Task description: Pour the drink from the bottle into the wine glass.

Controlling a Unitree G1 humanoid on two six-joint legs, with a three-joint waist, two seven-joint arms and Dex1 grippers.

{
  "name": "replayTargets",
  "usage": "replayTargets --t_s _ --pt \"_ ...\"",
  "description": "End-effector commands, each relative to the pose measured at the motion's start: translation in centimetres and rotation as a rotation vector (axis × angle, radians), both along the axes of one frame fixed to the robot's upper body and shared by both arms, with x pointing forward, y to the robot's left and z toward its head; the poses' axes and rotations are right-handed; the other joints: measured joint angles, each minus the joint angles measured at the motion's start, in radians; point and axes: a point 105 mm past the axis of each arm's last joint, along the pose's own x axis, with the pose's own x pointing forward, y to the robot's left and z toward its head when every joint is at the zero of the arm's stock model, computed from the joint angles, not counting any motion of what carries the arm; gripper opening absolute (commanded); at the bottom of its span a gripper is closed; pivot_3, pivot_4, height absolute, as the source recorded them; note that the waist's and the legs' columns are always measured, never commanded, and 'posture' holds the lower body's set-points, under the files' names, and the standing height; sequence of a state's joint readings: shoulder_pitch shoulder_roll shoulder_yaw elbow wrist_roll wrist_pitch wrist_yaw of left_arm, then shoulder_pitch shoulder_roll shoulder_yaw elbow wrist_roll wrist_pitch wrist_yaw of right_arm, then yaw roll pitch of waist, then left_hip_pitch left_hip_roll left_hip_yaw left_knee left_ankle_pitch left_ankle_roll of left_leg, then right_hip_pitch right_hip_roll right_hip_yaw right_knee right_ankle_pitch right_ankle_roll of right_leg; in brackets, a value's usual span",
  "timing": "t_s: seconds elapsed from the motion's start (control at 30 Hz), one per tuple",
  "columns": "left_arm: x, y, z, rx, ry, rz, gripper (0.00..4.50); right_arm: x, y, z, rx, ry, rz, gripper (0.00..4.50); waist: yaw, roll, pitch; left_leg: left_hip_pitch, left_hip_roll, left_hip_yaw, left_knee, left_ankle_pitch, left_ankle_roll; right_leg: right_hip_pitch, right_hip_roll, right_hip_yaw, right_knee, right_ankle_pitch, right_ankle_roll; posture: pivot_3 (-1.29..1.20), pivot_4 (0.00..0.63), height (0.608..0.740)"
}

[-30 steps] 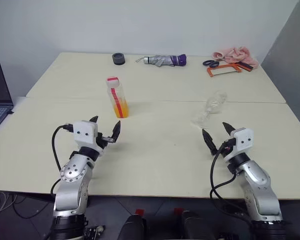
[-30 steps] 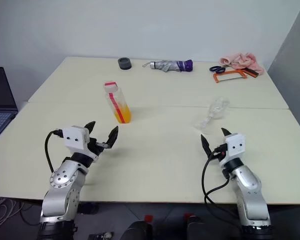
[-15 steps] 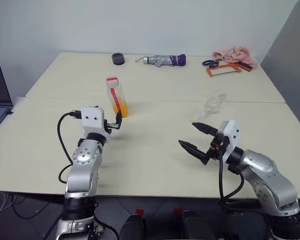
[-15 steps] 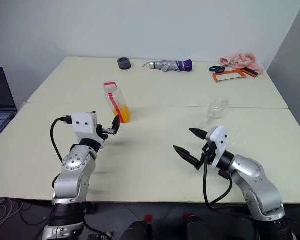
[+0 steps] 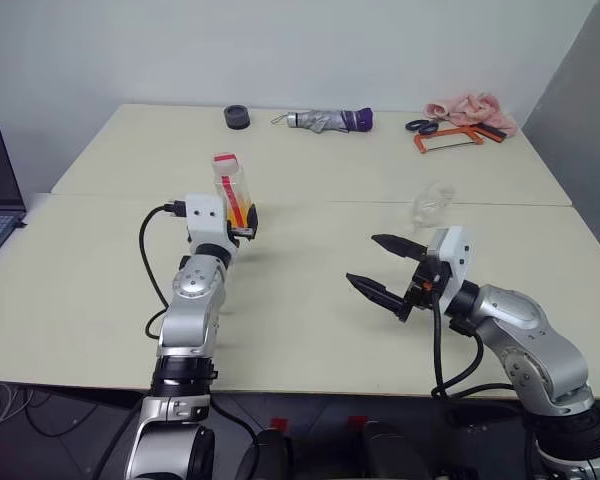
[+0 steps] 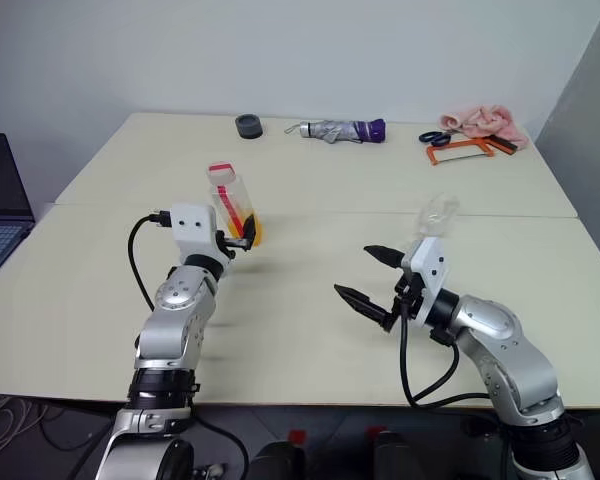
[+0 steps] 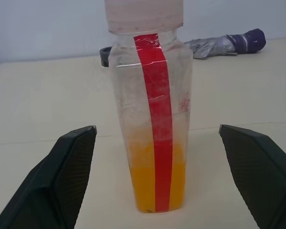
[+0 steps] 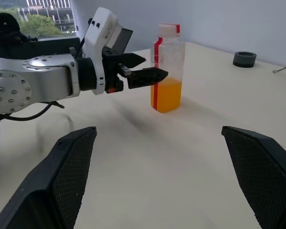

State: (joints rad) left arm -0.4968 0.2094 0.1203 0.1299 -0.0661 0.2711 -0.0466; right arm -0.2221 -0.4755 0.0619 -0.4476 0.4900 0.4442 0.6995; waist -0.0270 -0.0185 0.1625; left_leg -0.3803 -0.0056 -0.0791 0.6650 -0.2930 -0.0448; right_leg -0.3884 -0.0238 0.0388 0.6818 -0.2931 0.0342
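Just ahead of the wide-open, empty left claw (image 7: pixel 157 176) fingers stands the bottle (image 7: pixel 150 109), untouched.

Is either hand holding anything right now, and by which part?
Nothing is held. The left hand is open, fingers just short of the bottle without touching. The right hand is open over bare table.
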Motion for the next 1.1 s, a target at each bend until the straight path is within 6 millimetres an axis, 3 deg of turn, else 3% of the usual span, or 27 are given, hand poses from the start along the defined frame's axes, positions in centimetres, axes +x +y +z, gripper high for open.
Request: replayTargets --t_s 0.03,0.47,1.03,1.1 --pt "0.7 -0.2 2.1 0.001 -0.07 0.014 4.42 0.1 0.3 1.4 0.002 -0.063 0.022 4.5 0.0 0.0 0.0 0.0 0.0 0.0 0.0 0.0 0.0 0.0 0.0 0.0 0.0 0.0 0.0 0.0 0.15 0.74" --pt "3.3 -0.8 3.6 -0.022 -0.085 0.073 4.42 0.2 1.1 2.2 0.016 -0.079 0.07 4.5 0.0 0.0 0.0 0.0 0.0 0.0 0.0 0.002 -0.003 0.0 0.0 0.0 0.0 0.0 0.0 0.0 0.15 0.74" --pt "4.1 -0.3 3.9 0.006 -0.073 0.095 4.42 0.4 1.7 2.5 0.007 -0.092 0.109 4.5 -0.001 0.0 0.0 -0.001 0.0 0.0 0.0 0.002 -0.004 -0.001 0.0 0.0 0.0 0.0 0.0 0.0 0.15 0.74" --pt "4.3 -0.2 4.2 0.012 -0.078 0.097 3.86 0.4 1.7 2.5 0.006 -0.092 0.107 4.5 -0.001 0.0 0.0 -0.001 0.0 0.0 0.0 0.002 -0.004 -0.001 -0.001 0.0 0.0 0.0 0.0 0.0 0.15 0.74"
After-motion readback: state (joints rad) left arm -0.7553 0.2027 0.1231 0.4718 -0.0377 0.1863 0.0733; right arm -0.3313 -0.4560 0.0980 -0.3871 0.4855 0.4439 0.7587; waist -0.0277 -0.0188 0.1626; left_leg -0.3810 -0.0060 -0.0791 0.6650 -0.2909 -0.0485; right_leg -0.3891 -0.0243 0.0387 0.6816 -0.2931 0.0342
